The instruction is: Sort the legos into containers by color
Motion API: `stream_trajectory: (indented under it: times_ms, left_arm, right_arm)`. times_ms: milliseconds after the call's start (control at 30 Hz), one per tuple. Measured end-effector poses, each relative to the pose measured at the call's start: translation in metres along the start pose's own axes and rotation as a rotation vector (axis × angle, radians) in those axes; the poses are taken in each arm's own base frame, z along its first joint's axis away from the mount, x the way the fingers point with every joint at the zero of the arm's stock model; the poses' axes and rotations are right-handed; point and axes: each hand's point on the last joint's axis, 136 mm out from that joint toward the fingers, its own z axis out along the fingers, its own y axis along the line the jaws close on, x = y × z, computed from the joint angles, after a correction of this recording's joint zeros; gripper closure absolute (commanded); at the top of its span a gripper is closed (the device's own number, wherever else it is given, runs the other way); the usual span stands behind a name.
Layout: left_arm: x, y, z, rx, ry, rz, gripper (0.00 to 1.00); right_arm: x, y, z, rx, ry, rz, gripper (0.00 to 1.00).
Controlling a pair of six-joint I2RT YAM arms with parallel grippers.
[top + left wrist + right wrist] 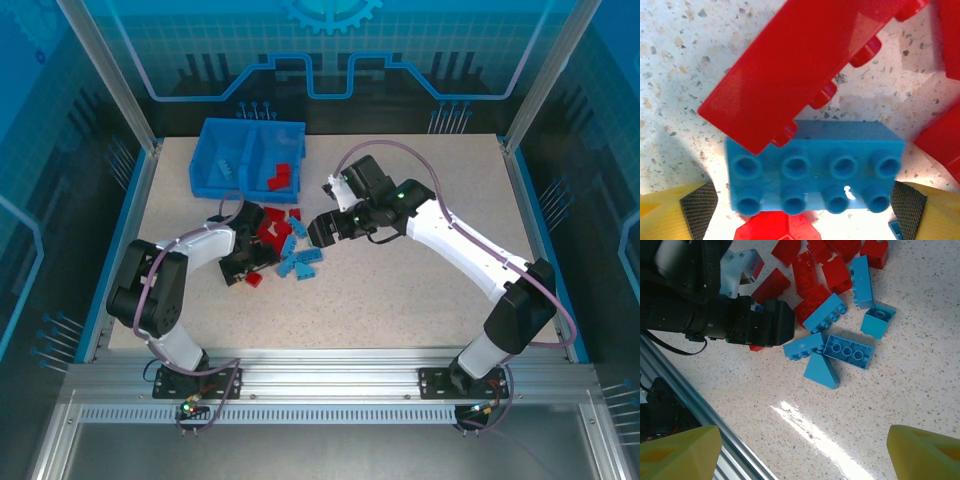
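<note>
In the left wrist view a light blue two-by-four lego (pixel 815 165) lies studs-up on the table between my left gripper's (pixel 802 212) pads (pixel 697 207). The gripper is open, with a sliver of gap on the left side. A long red lego (pixel 795 65) overlaps the blue one's far edge. The mixed red and blue pile (pixel 285 240) sits mid-table, with the left gripper (pixel 243 268) at its near-left edge. My right gripper (pixel 322 230) hangs open above the pile's right side with nothing in it (pixel 802 450). The blue bin (pixel 205 150) has red legos (pixel 280 178) in its right compartment.
Loose blue legos (pixel 849 351) and a blue slope piece (pixel 821 371) lie beyond the right gripper, red ones (pixel 812 270) farther on. The black left arm (pixel 715 315) crosses that view's upper left. A metal rail (pixel 700 410) runs along the table's near edge.
</note>
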Motion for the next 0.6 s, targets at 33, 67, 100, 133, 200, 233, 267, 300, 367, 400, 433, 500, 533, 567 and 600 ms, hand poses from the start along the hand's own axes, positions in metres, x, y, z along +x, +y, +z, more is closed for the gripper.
stream_trajectory:
  times_ms: [33, 67, 100, 133, 200, 233, 267, 300, 367, 400, 433, 500, 533, 567, 600]
  left_arm:
    - [0.000, 0.001, 0.001, -0.009, -0.002, 0.007, 0.17]
    - [-0.001, 0.003, 0.001, -0.019, -0.004, 0.012, 0.20]
    - [-0.001, 0.005, 0.002, -0.027, -0.006, 0.021, 0.23]
    - [-0.001, 0.006, 0.002, -0.035, -0.008, 0.026, 0.26]
    - [-0.002, 0.009, 0.003, -0.049, -0.010, 0.033, 0.31]
    - [-0.002, 0.009, 0.002, -0.051, -0.012, 0.034, 0.35]
    - [-0.002, 0.009, 0.002, -0.053, -0.014, 0.035, 0.38]
    - [-0.003, 0.009, 0.002, -0.054, -0.015, 0.035, 0.40]
    - [-0.004, 0.009, 0.001, -0.053, -0.019, 0.036, 0.43]
    - [-0.004, 0.008, 0.001, -0.051, -0.023, 0.036, 0.43]
    - [-0.005, 0.008, 0.000, -0.047, -0.027, 0.039, 0.44]
    - [-0.010, 0.005, -0.003, -0.033, -0.053, 0.050, 0.45]
    - [-0.013, 0.002, -0.006, -0.020, -0.073, 0.053, 0.45]
    - [-0.017, 0.000, -0.012, -0.005, -0.095, 0.056, 0.45]
    - [-0.020, -0.002, -0.020, 0.009, -0.117, 0.056, 0.45]
  right_arm:
    - [0.000, 0.000, 0.000, -0.002, -0.001, 0.000, 0.13]
    - [-0.001, 0.001, -0.001, -0.003, -0.003, -0.001, 0.13]
    - [-0.001, 0.001, -0.001, -0.003, -0.004, 0.000, 0.12]
    - [-0.002, 0.001, -0.001, -0.004, -0.005, 0.001, 0.12]
    - [-0.002, 0.001, -0.001, -0.003, -0.005, 0.002, 0.12]
    - [-0.002, 0.001, -0.002, -0.003, -0.005, 0.003, 0.12]
    - [-0.002, 0.001, -0.002, -0.003, -0.006, 0.006, 0.12]
    - [-0.002, 0.001, -0.002, -0.003, -0.006, 0.006, 0.12]
    - [-0.002, 0.003, -0.002, -0.010, -0.005, 0.006, 0.14]
    - [-0.002, 0.004, -0.002, -0.018, -0.003, 0.006, 0.14]
    - [-0.001, 0.006, -0.002, -0.029, 0.000, 0.004, 0.14]
    - [-0.001, 0.012, -0.002, -0.061, 0.006, 0.002, 0.15]
    - [0.000, 0.015, -0.002, -0.077, 0.010, 0.001, 0.15]
    - [0.001, 0.017, -0.002, -0.090, 0.013, -0.001, 0.15]
    - [0.001, 0.020, -0.002, -0.102, 0.013, -0.002, 0.15]
